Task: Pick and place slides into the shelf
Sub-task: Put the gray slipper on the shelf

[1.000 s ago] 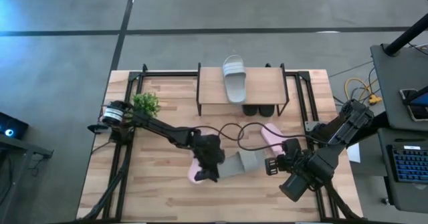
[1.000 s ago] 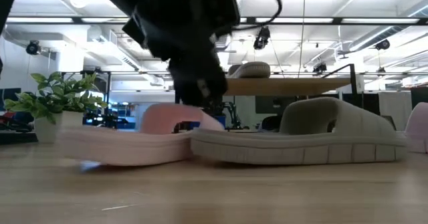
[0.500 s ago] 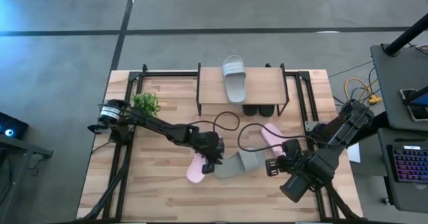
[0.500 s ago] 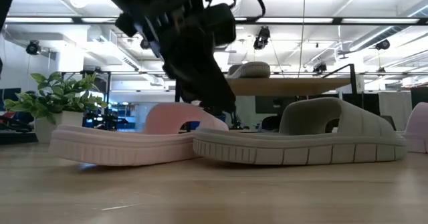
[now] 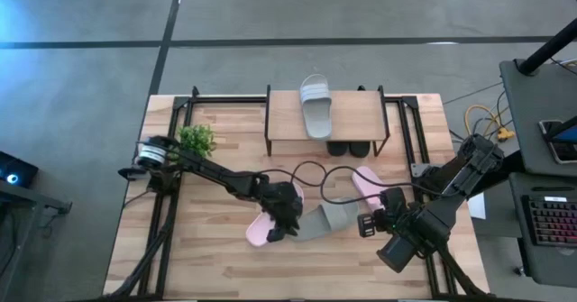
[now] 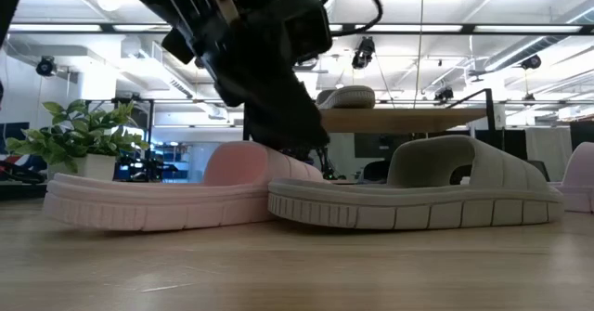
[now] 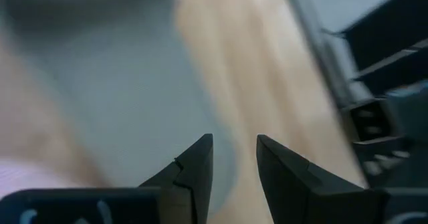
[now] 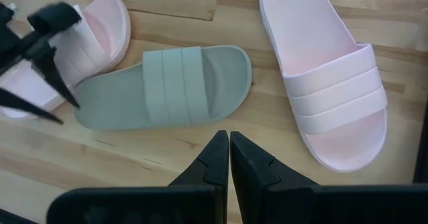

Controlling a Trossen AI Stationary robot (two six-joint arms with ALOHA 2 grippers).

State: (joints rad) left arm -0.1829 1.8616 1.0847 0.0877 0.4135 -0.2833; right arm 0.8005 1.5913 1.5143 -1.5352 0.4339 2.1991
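Observation:
A pale pink slide (image 5: 260, 231) lies flat near the table's middle, one end against a light grey slide (image 5: 326, 220). My left gripper (image 7: 234, 141) hangs low over where the two meet (image 8: 68, 114), fingers apart, with nothing between them in its wrist view. A second pink slide (image 8: 328, 77) lies to the right. My right gripper (image 8: 229, 140) is shut and waits above the table, right of the grey slide. On the shelf's plank top (image 5: 356, 117) lies another grey slide (image 5: 315, 106). Black slides (image 5: 348, 147) sit under it. My left gripper comes down at a slant from the table's left, its fingers (image 8: 53, 77) over the pink slide's strap (image 8: 83, 40) and the end next to the grey slide. Whether they touch the slide I cannot tell. The slide lies flat on the table.
A small green plant (image 5: 196, 140) stands at the far left of the table. Black metal rails (image 5: 407, 122) run along both sides of the shelf. Bare wood lies along the table's near edge (image 5: 297, 279).
The pink slide's one end, raised off the table a second ago, has come down, and the slide now lies flat, shifted a little toward the table's left. My left gripper has turned about its wrist above it while staying nearly in place.

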